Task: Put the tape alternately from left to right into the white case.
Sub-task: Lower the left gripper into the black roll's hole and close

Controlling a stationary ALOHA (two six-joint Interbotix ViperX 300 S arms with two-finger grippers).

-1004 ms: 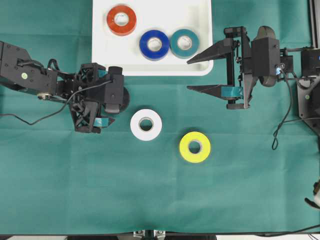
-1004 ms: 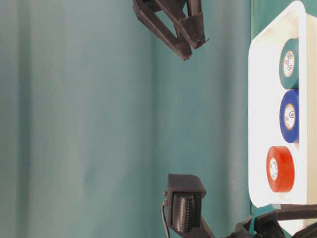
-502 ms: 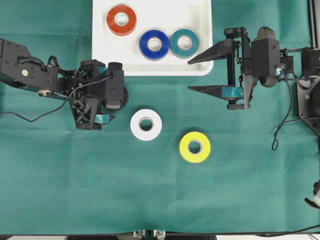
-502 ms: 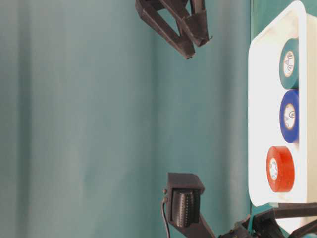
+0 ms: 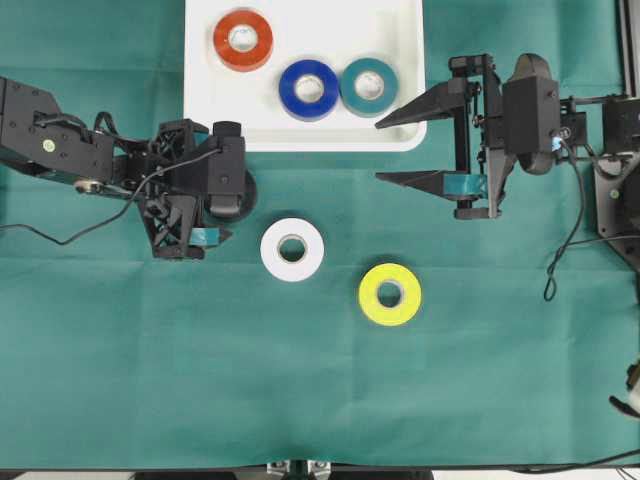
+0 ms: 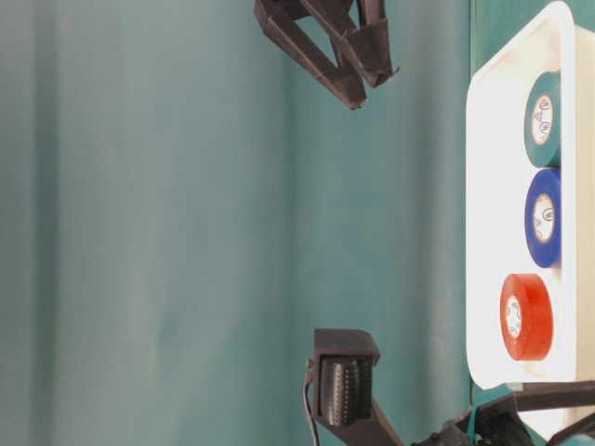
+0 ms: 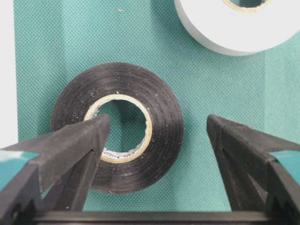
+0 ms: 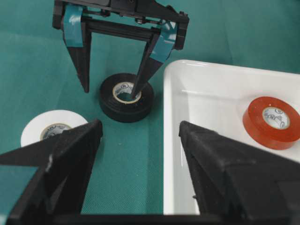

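Left wrist view: open left tool (image 7: 154,140) straddles black tape (image 7: 117,127); light, stiff, glossy; grip through core and outer wall.

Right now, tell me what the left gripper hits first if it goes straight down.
The black roll: the left gripper is open, one finger over its core, one outside. Probably the cloth next.
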